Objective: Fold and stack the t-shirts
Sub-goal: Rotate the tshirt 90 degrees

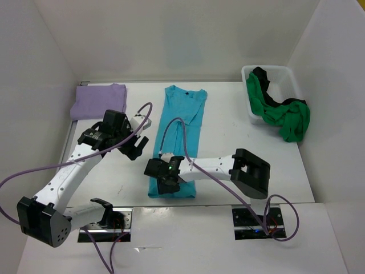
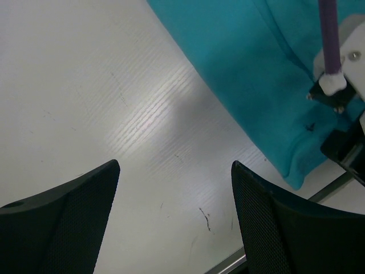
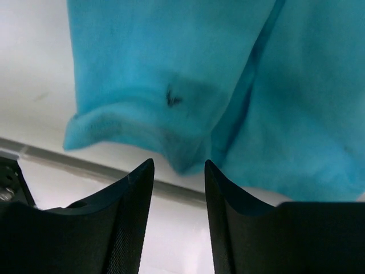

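The turquoise shirt (image 1: pixel 181 120) lies in the middle of the bench (image 1: pixel 234 131) as a long narrow strip, folded lengthwise, its collar toward the top of the overhead frame and its hem toward the bottom, close to the near bench edge. The right claw (image 1: pixel 164 184) sits low at that hem; in its own view the right claw (image 3: pixel 178 162) has its fingers partly spread with a gap showing between them, and a bulge of the rolled hem of the turquoise shirt (image 3: pixel 171 57) hangs right at the fingertips without being clearly pinched. A small dark mark (image 3: pixel 171 98) shows on the cloth just above the hem. The left claw (image 1: pixel 136 149) hovers left of the shirt over bare bench; in its wrist view the left claw (image 2: pixel 175 165) is spread wide and holds nothing, with the turquoise shirt (image 2: pixel 256 68) filling the upper right of that frame beside a purple cable (image 2: pixel 328 34). The purple shirt (image 1: pixel 98 100) rests folded into a neat rectangle at the upper left of the overhead frame. At the upper right stands the white bin (image 1: pixel 268 67), with the green shirt (image 1: pixel 291 120) crumpled and spilling over its lower right rim and the black shirt (image 1: pixel 261 74) bunched inside
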